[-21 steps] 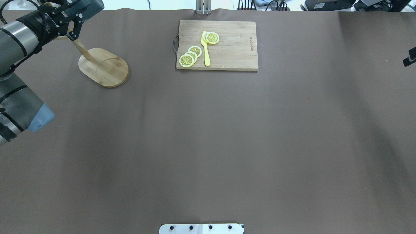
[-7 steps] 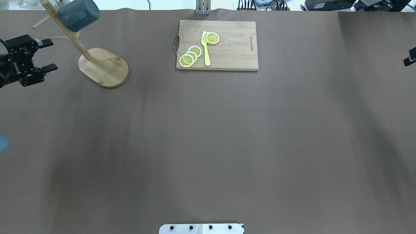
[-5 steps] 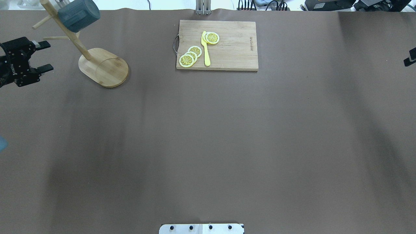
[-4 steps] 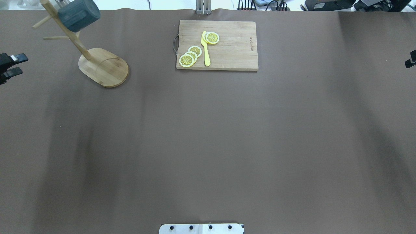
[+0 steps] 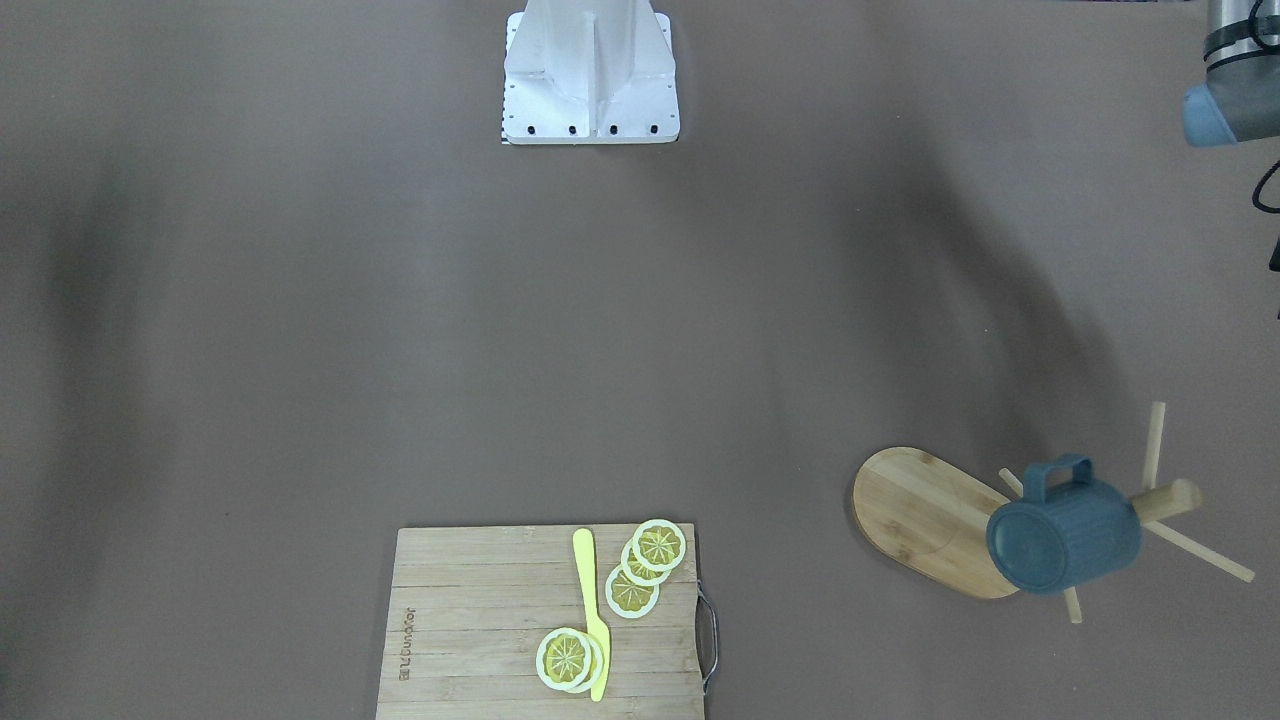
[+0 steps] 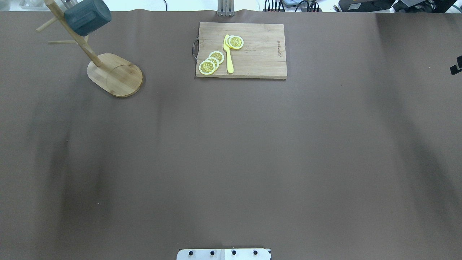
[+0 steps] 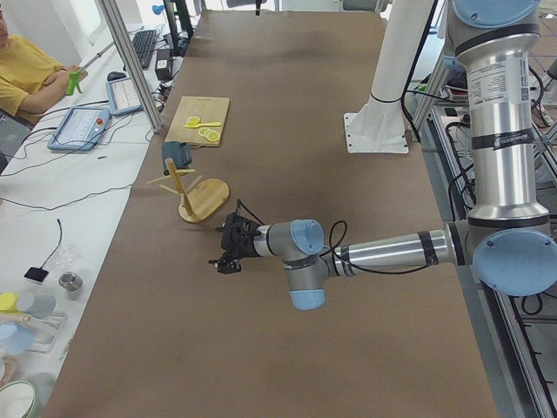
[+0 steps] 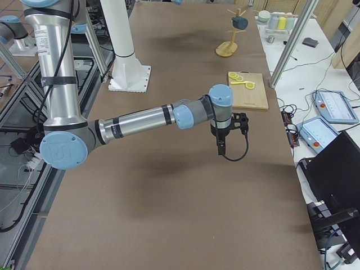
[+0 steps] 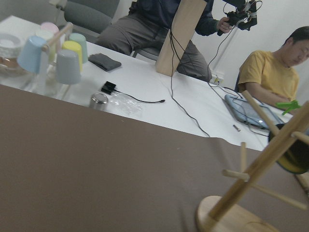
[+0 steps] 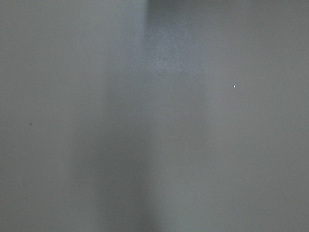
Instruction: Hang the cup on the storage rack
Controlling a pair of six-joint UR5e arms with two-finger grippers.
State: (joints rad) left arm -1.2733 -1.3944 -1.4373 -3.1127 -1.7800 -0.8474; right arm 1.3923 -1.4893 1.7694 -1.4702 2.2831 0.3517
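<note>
The dark blue-grey cup hangs on an upper peg of the bamboo storage rack at the table's far left, free of any gripper. Cup and rack also show in the front-facing view, handle free. In the left wrist view the rack stands at the right with the cup cut off by the edge. My left gripper shows only in the exterior left view, well back from the rack; it is open. My right gripper hovers over bare table, pointing down; it is open.
A wooden cutting board with lemon slices and a yellow knife lies at the far middle. The robot's white base is at the near edge. Seated people and side-table clutter lie beyond the table's far edge.
My left gripper was at the cup on the rack, then stood open beside it and drew back out of the overhead view. The cup stays hanging on its peg.
</note>
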